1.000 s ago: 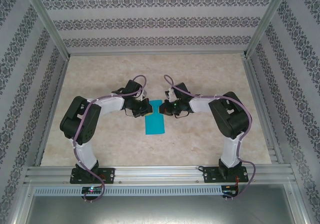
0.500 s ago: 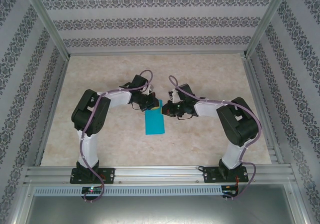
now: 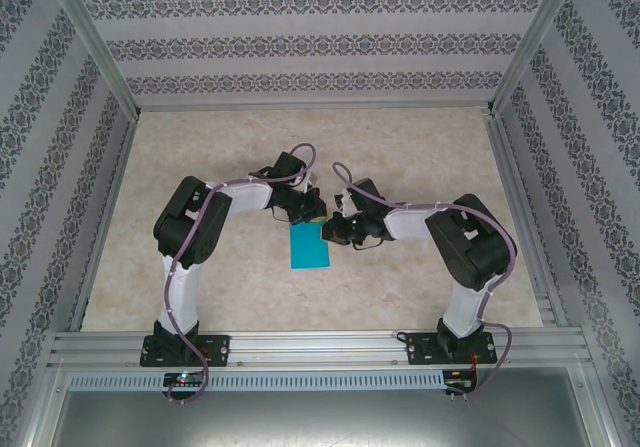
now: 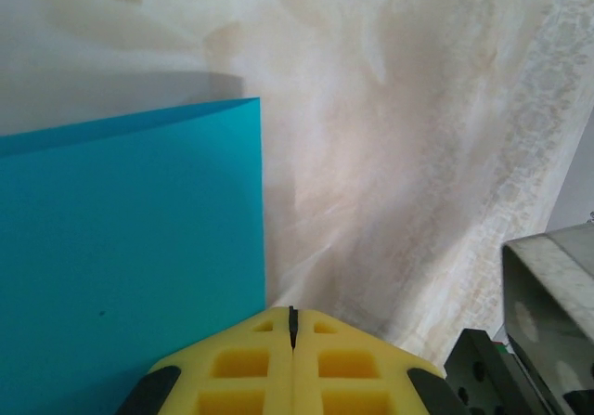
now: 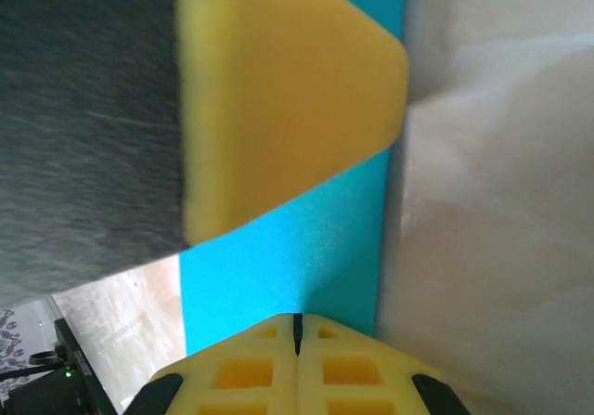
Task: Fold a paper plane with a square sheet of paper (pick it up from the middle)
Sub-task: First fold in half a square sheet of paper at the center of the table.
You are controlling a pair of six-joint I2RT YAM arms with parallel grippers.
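Observation:
The teal sheet of paper [image 3: 308, 251] lies flat on the table as a narrow upright rectangle, its far end tucked under the two grippers. My left gripper [image 3: 313, 210] is shut and sits low at the far edge; in the left wrist view its yellow tips [image 4: 290, 315] rest just right of the paper's [image 4: 130, 248] side edge. My right gripper [image 3: 330, 231] is shut at the paper's far right side. In the right wrist view its tips [image 5: 297, 320] are over the paper [image 5: 306, 248], with the left gripper's yellow pad [image 5: 278, 90] close above. Neither gripper holds paper.
The marble-patterned table [image 3: 420, 157] stretches to patterned walls on three sides. An aluminium rail [image 3: 320, 345] with the arm bases runs along the near edge. A grey metal part [image 4: 548, 304] of the other arm sits at the left wrist view's lower right.
Both grippers have closed in over the paper's far end, the left one moving right and the right one moving slightly nearer. The far part of the paper is now covered.

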